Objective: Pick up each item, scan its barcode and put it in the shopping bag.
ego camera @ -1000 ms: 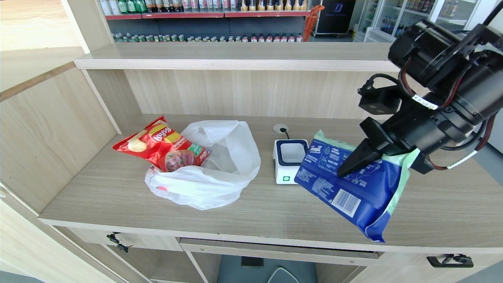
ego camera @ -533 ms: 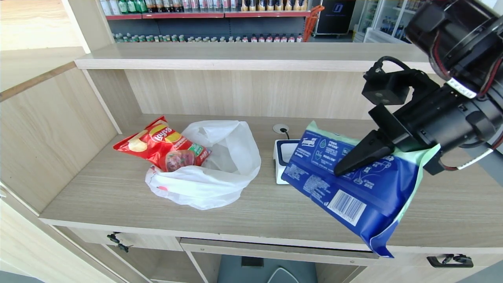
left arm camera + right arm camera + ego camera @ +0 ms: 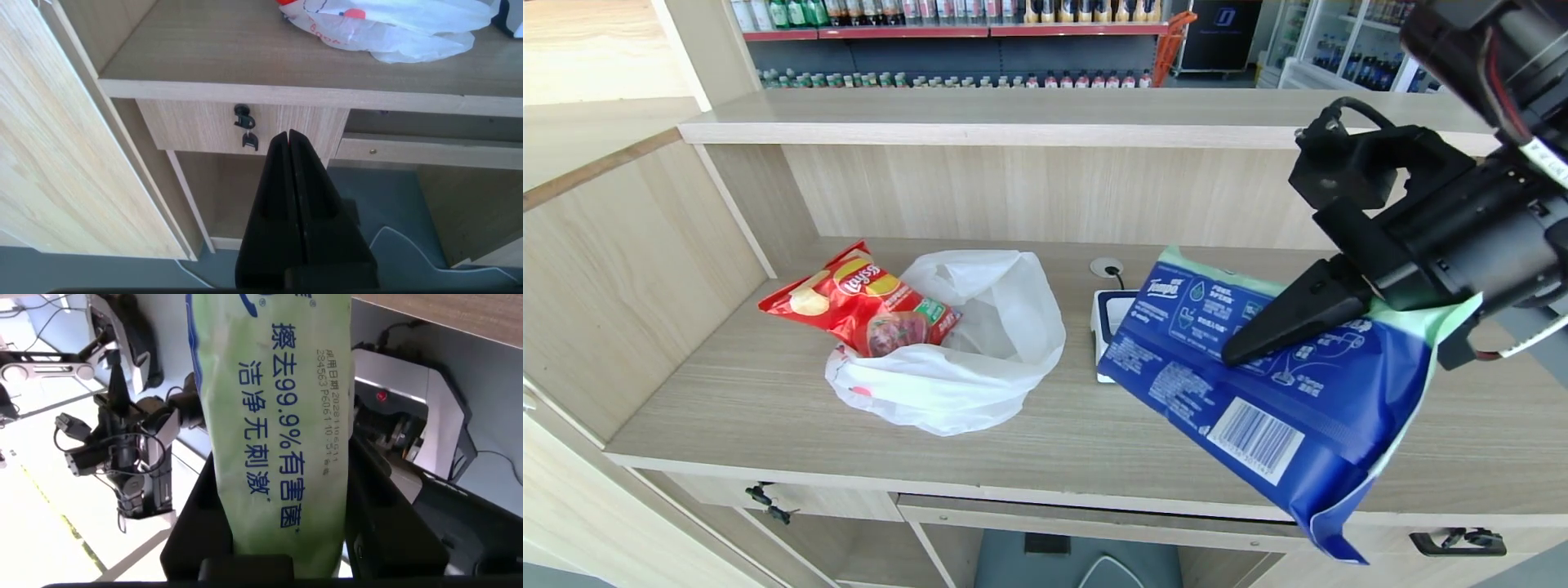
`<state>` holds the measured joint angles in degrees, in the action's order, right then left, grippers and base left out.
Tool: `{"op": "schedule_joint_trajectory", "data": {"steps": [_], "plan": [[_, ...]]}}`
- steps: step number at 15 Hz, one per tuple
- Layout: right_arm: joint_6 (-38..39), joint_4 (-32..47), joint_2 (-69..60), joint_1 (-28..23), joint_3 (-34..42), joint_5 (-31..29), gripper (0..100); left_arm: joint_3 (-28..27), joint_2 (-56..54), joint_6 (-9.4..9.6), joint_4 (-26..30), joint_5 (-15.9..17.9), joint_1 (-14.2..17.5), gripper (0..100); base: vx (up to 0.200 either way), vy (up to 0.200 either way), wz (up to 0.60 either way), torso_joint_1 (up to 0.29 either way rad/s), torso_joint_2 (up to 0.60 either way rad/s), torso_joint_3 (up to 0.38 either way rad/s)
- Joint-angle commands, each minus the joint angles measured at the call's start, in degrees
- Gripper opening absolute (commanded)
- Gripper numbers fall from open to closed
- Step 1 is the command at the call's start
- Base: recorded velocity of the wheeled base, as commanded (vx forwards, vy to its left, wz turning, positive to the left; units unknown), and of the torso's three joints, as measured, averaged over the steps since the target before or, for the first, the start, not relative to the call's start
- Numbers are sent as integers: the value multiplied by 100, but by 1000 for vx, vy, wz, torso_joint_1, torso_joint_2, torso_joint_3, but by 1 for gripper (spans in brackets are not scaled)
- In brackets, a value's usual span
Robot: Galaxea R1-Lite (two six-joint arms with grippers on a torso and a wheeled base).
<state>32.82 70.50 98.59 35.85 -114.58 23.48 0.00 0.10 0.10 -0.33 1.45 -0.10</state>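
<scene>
Being clamped in the right gripper (image 3: 1240, 353), the blue pack (image 3: 1258, 400) is held up to the right of the scanner (image 3: 1107, 309), presumably for scanning.

— What sits at the centre of the frame?
— A green pack (image 3: 278, 449), seen edge-on, with blue characters printed down it.
— Is it held?
— Yes. The right gripper (image 3: 282, 508) clamps it, one black finger on each side. Black equipment (image 3: 122, 433) stands behind.

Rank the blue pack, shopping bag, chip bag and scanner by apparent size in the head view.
1. blue pack, held nearer the camera, so unsure
2. shopping bag
3. chip bag
4. scanner, partly hidden
</scene>
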Motion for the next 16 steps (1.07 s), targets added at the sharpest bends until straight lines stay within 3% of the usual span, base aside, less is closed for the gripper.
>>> {"op": "schedule_joint_trajectory", "data": {"steps": [1,8,12,16], "plan": [[14,113,-199,89,-1,-10,0,0,-1,-1,-2,-4,1,0,0,0,0,0,0,0],[-39,210,-1228,97,-1,-19,0,0,-1,-1,-2,-4,1,0,0,0,0,0,0,0],[-1005,-1012,-3056,133,-1,87,0,0,8,-1,-2,4,1,0,0,0,0,0,0,0],[-1638,-1231,-3513,141,1307,95,0,0,-1,-1,-2,-4,1,0,0,0,0,0,0,0]]}}
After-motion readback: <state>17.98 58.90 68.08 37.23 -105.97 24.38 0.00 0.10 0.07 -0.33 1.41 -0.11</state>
